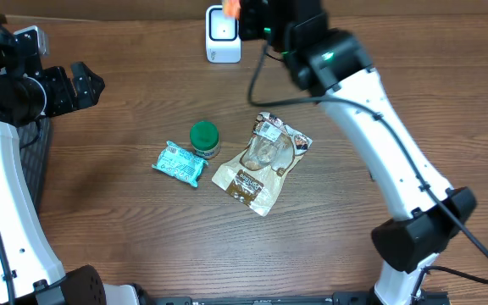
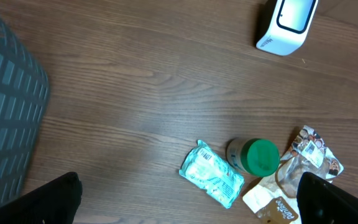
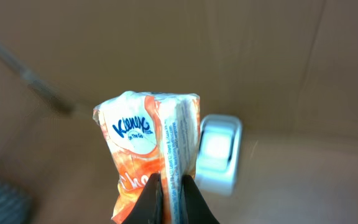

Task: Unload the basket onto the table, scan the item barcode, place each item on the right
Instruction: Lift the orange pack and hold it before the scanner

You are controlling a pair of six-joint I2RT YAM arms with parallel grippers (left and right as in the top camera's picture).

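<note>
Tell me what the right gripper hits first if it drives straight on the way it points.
Probably the white scanner: it sits beyond the tissue pack that the right gripper holds, slightly right of its line. Depth is unclear.

- Lab bench staged as shop checkout.
- Barcode scanner (image 3: 217,152) just beyond the right claw (image 3: 170,190), cardboard wall (image 3: 260,56) behind.
- Packaged groceries (image 1: 261,161) on table (image 1: 125,229) below.

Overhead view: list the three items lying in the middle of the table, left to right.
teal packet → green-lidded jar → brown and clear pouch
</note>
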